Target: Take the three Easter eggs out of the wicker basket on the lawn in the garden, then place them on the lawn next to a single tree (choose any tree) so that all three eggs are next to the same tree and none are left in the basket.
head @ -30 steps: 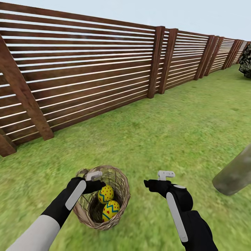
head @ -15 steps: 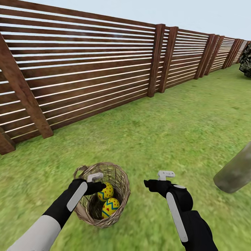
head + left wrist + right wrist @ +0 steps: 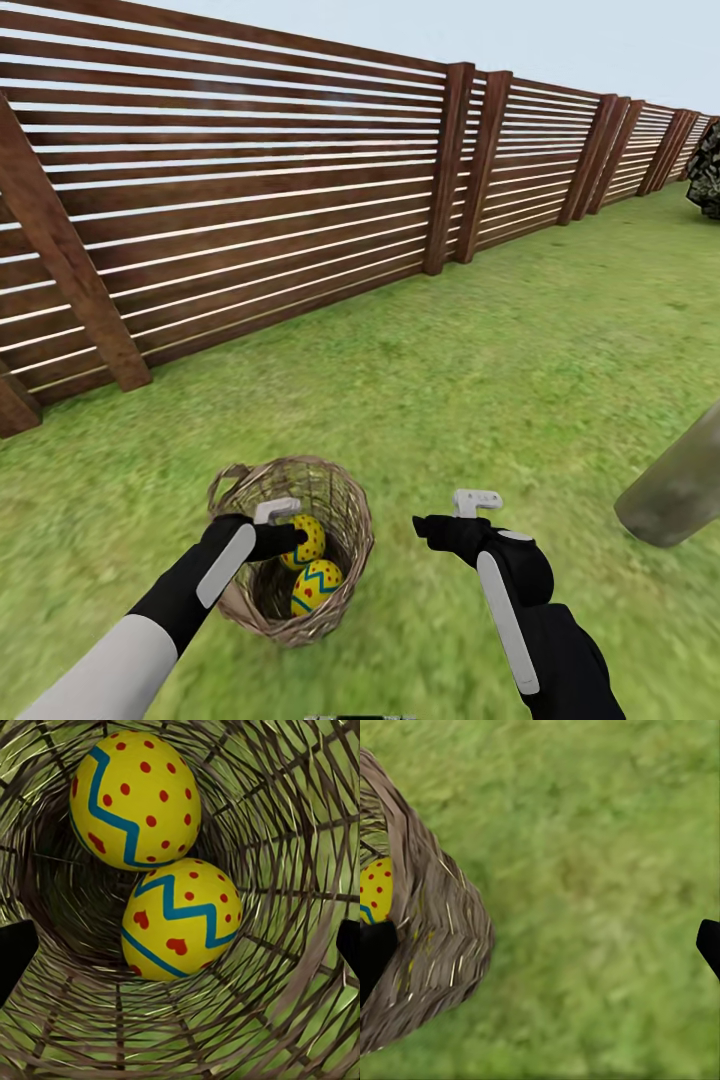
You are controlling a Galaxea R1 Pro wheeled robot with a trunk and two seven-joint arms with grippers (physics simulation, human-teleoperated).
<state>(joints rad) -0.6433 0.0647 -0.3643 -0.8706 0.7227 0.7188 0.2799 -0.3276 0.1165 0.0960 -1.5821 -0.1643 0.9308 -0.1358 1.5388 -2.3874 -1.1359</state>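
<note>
The wicker basket [image 3: 290,550] sits on the lawn [image 3: 480,380], in front of the fence [image 3: 250,200] that runs behind it and away to the right. Two Easter eggs [image 3: 135,799] lie in the basket, touching, one [image 3: 318,588] nearer than the other. The left gripper [image 3: 290,530] reaches over the basket's rim; whether it touches an egg is unclear. The right gripper [image 3: 445,520] hangs over grass to the basket's right. A tree [image 3: 675,490] trunk stands further right.

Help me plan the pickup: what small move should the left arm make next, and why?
Probably ease the left claw deeper into the wicker basket and centre it on one egg. Its fingers are spread wide at the mouth, two eggs lie touching inside, and neither sits between the fingers yet.
</note>
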